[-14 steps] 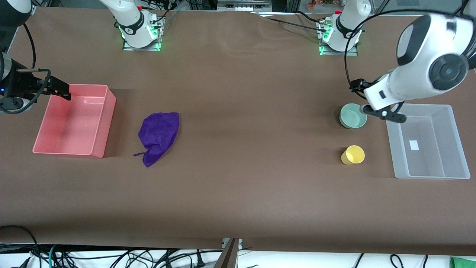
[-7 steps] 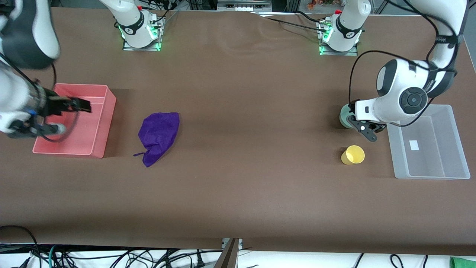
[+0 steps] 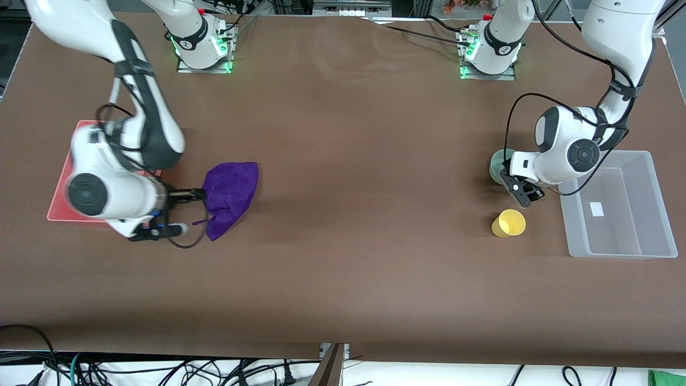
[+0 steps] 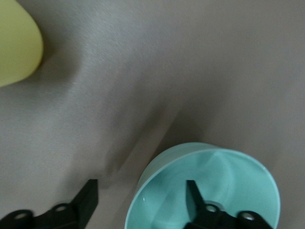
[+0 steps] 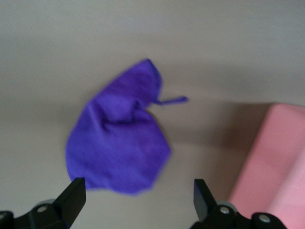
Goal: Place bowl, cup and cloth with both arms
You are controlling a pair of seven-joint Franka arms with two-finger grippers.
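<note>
The pale mint-green bowl (image 3: 496, 162) sits beside the clear bin, mostly hidden under my left arm. In the left wrist view the bowl (image 4: 224, 176) lies under my left gripper (image 4: 140, 198), which is open with one finger inside the bowl and one outside, astride its rim. In the front view the left gripper (image 3: 522, 194) is low at the bowl. The yellow cup (image 3: 508, 222) stands nearer the camera and also shows in the left wrist view (image 4: 14, 43). The purple cloth (image 3: 230, 193) lies crumpled beside the pink bin. My right gripper (image 3: 187, 194) is open at its edge, with the cloth (image 5: 119, 143) just ahead of its jaws (image 5: 137, 198).
A pink bin (image 3: 56, 212) lies at the right arm's end of the table, mostly covered by that arm; it also shows in the right wrist view (image 5: 271, 157). A clear bin (image 3: 662, 214) lies at the left arm's end, beside the bowl and cup.
My right gripper has swung from over the pink bin to the cloth's edge. My left gripper has come down from above the clear bin onto the bowl's rim.
</note>
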